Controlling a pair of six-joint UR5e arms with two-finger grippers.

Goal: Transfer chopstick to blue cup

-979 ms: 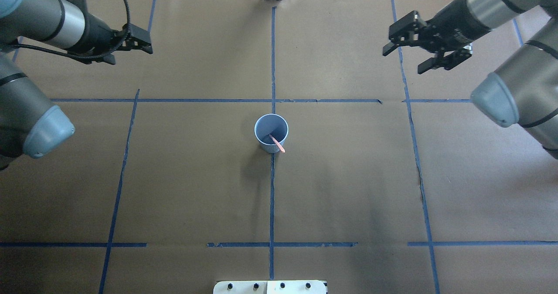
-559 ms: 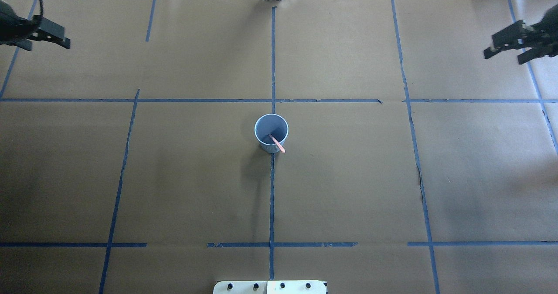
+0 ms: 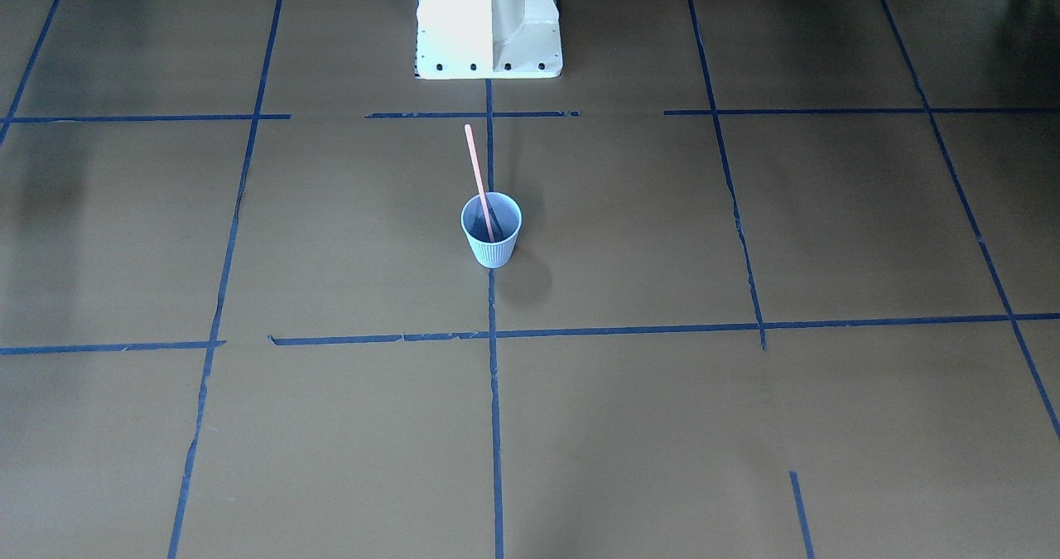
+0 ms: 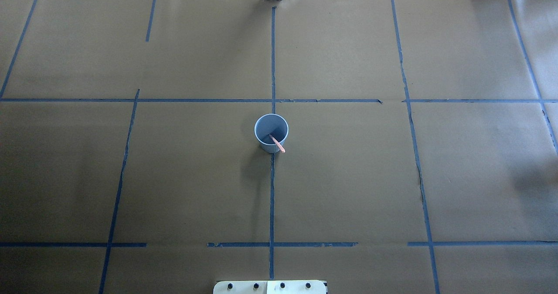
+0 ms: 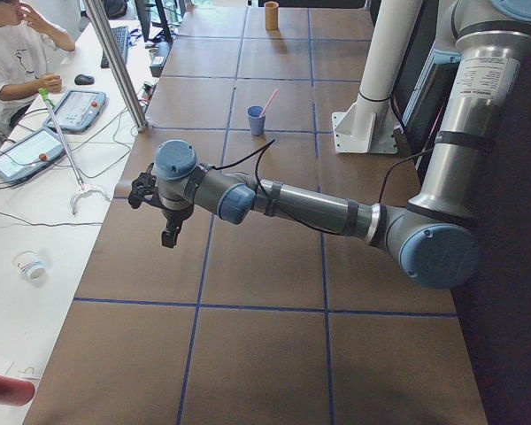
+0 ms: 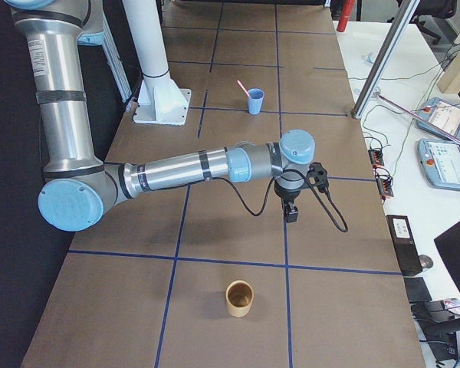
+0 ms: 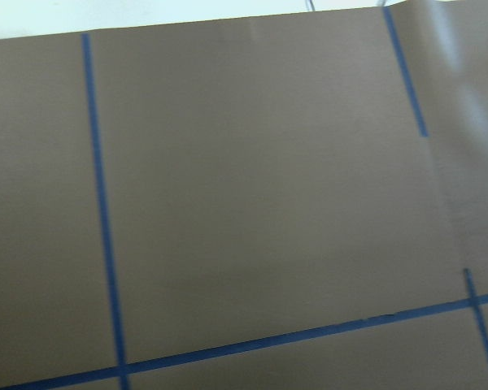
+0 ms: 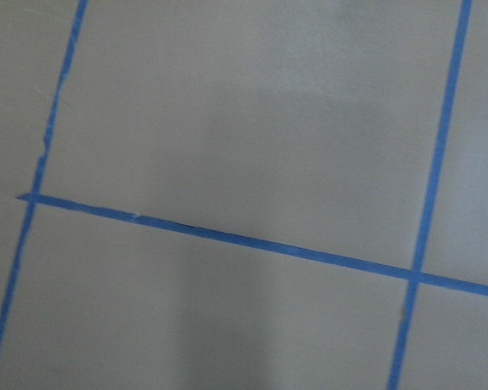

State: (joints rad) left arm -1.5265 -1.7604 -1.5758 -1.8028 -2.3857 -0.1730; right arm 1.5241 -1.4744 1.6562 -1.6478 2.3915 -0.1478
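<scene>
1. A second before, my two pincers hung over the far corners beyond the blue cup (image 4: 271,133). Both arms had since drawn back out of the overhead view, which now showed only the bench (image 4: 348,189) and that cup.
2. The pink chopstick (image 3: 478,170) stood inside the blue cup with nothing holding it, its upper end leaning over the rim toward my base.
3. I judged the transfer done and the retreat my closing move.
4. My left arm lay stretched out low and roughly level, well apart from the cup on my left, with the left pincer (image 5: 167,235) pointing down. Only the side view showed it, and it stood wide open.
5. My right arm mirrored that pose on the cup's other side. The right pincer stood wide open too.
</scene>
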